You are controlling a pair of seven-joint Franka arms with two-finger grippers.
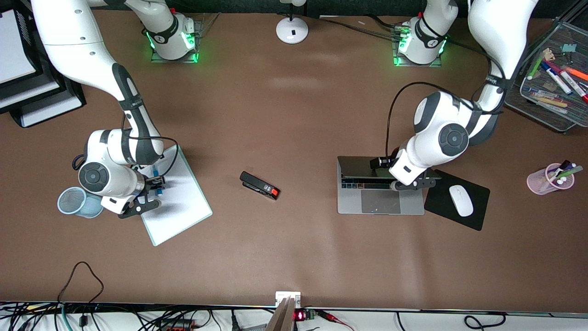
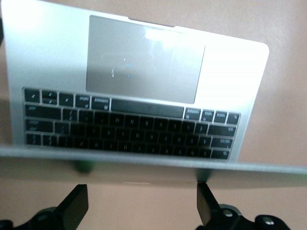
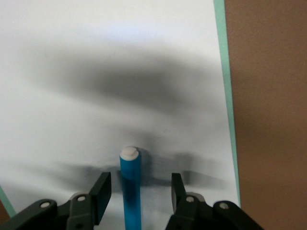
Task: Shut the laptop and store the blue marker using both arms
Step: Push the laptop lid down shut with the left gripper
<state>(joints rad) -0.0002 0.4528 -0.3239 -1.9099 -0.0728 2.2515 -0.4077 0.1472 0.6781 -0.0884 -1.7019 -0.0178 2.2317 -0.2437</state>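
The laptop (image 1: 381, 197) lies near the left arm's end of the table, with its lid tilted partly down over the keys. My left gripper (image 1: 398, 180) is open at the lid's top edge. In the left wrist view the lid edge (image 2: 153, 163) runs just above my spread fingers (image 2: 76, 207), and the left gripper (image 2: 141, 194) holds nothing. The blue marker (image 1: 157, 180) lies on a white pad (image 1: 183, 207). My right gripper (image 1: 154, 186) is open astride it. In the right wrist view the blue marker (image 3: 130, 184) sits between the fingers (image 3: 101, 189) of the right gripper (image 3: 139, 184), untouched by either.
A light-blue mesh cup (image 1: 76, 202) stands beside the right gripper. A black stapler (image 1: 259, 185) lies mid-table. A black mousepad (image 1: 436, 202) with a white mouse (image 1: 460, 200) is beside the laptop. A pink pen cup (image 1: 549, 180) and a black mesh tray (image 1: 551, 115) are at the left arm's end.
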